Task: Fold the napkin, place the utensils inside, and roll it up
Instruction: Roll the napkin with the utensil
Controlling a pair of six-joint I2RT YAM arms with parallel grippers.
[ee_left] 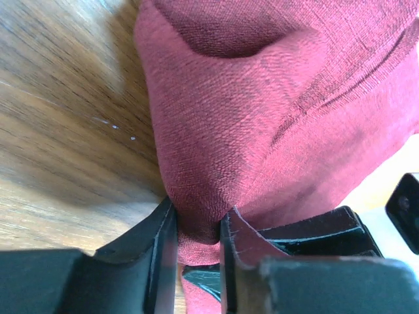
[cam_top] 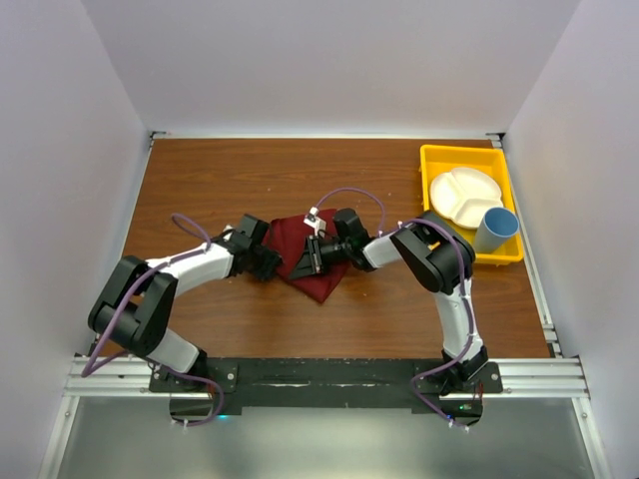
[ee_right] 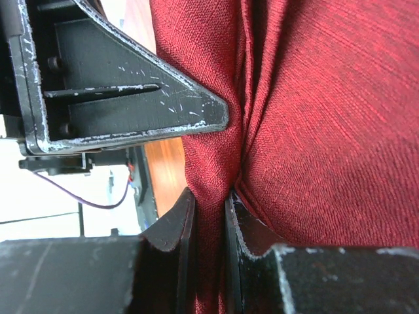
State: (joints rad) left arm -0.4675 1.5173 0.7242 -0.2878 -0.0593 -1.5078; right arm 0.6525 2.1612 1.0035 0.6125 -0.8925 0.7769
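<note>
Bimanual napkin-folding task, early stage. From the arm bases at the near edge of the worktop [cam_top: 250, 180], both arms reach inward to its middle, where the napkin [cam_top: 318, 282], a plain dark red cloth, lies bunched and partly doubled over, not as a flat sheet. The left gripper [ee_left: 195, 229] has its jaws drawn close together on a ridge of the cloth's left edge, with fabric pinched between the fingers; the right gripper [ee_right: 208, 209] is likewise nearly closed on a vertical pleat of the napkin, the two grippers just beside each other. Progress, judged from this arrangement: the fold is under way but not finished, since no neat crease or squared outline shows; placing the utensils and rolling remain to be done. No utensils can be seen in any view. At the far right corner stands a yellow tray [cam_top: 439, 155] holding a white divided plate [cam_top: 464, 195] and a blue cup [cam_top: 496, 230], well apart from the napkin. No brand, label or legible writing appears on any item.
</note>
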